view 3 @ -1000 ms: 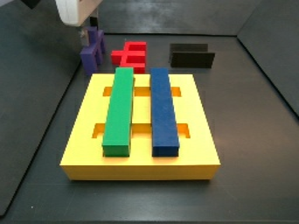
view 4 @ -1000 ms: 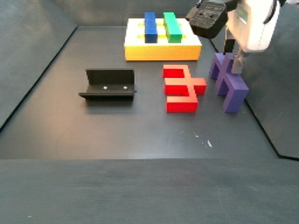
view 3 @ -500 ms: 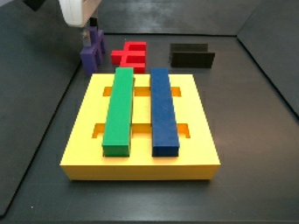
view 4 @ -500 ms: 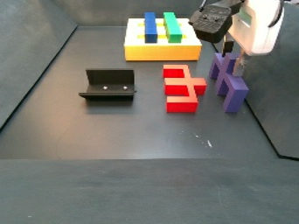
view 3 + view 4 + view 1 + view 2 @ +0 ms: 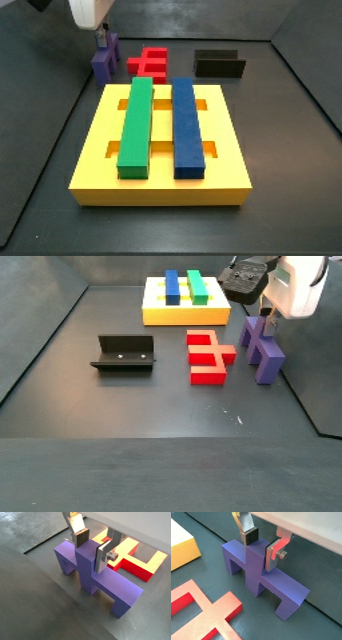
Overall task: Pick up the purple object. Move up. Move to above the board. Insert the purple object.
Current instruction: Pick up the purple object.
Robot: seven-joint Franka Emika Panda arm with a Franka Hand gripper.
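Observation:
The purple object [image 5: 110, 587] [image 5: 271, 587] stands on the dark floor by the wall, legs down and middle stub up. It also shows in both side views [image 5: 103, 64] [image 5: 263, 348]. My gripper [image 5: 91, 554] [image 5: 260, 553] straddles the stub, and both wrist views show a pad pressed against each of its sides, so it is shut on the piece. From the side the gripper [image 5: 103, 38] [image 5: 271, 318] hangs straight over it. The yellow board [image 5: 94, 150] [image 5: 167, 316] lies apart from the piece, its corner [image 5: 181, 547] visible in a wrist view.
A long green bar [image 5: 136, 122] and a long blue bar [image 5: 186, 125] lie on the board. A red stepped block [image 5: 150, 64] [image 5: 205, 356] sits right beside the purple piece. The black fixture [image 5: 221, 65] [image 5: 124, 354] stands farther off. Dark walls ring the floor.
The gripper shifted slightly over the purple object a second ago and has since held still. The purple object has not moved.

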